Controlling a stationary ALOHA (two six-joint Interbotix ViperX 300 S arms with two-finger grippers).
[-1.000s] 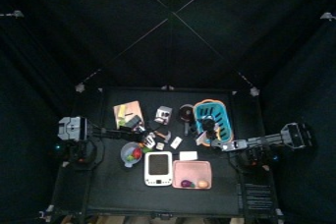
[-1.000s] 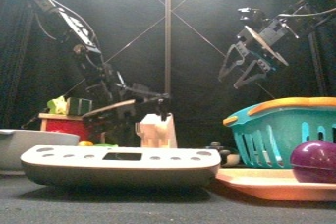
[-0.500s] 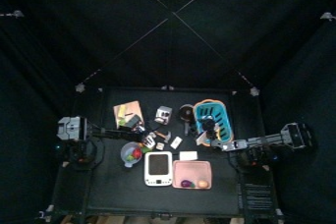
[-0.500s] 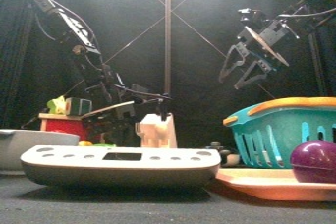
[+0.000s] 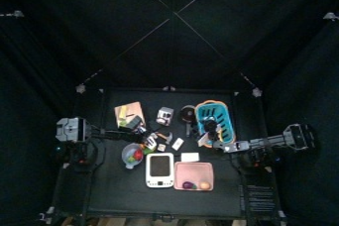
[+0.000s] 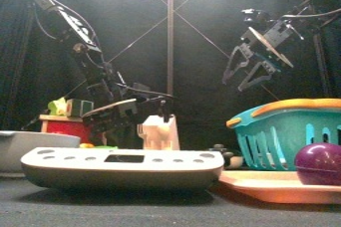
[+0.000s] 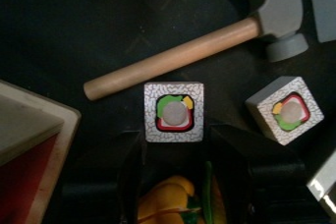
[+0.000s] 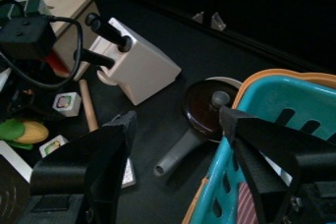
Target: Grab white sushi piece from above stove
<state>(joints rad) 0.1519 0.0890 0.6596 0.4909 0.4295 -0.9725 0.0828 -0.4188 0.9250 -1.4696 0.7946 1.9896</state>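
A white sushi piece [image 7: 174, 112] with a grey, red and green centre lies flat on the black table, next to a wooden hammer handle [image 7: 171, 59]. A second white sushi piece [image 7: 288, 108] lies beside it. In the top view the sushi pieces [image 5: 162, 139] lie just beyond the white stove [image 5: 159, 169]. The stove [image 6: 120, 166] is near and large in the front view. My left gripper [image 7: 178, 174] is down at the table, closing right by the first piece; a yellow-green toy shows between its jaws. My right gripper [image 6: 256, 67] hangs open and empty, high above the basket.
A teal basket [image 5: 216, 121] stands at the right, a pink tray [image 5: 195, 176] with a purple ball [image 6: 320, 161] beside the stove. A white block [image 8: 138, 66] and a dark pan [image 8: 210, 105] lie near the basket. A bowl of toys [image 5: 134, 155] sits left of the stove.
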